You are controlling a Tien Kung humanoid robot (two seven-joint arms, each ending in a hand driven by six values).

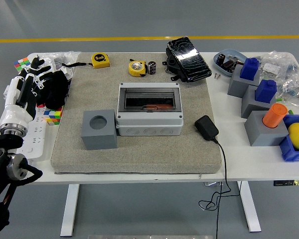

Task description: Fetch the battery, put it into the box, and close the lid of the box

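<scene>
A small black battery (152,67) stands at the far side of the grey mat (139,149), next to a yellow tape measure (137,68). The grey box (149,109) sits at the mat's middle with its dark clear lid down; something orange shows through it. My left hand (26,87) is at the table's left edge, off the mat, fingers spread and holding nothing. It is far left of the battery and the box. My right arm is out of view.
A grey cube with a round hole (98,129) stands left of the box. A black adapter (206,127) with its cord lies to the right. A black case (188,59), a second yellow tape measure (100,60), colour cubes (54,116) and grey and blue blocks (249,77) are around.
</scene>
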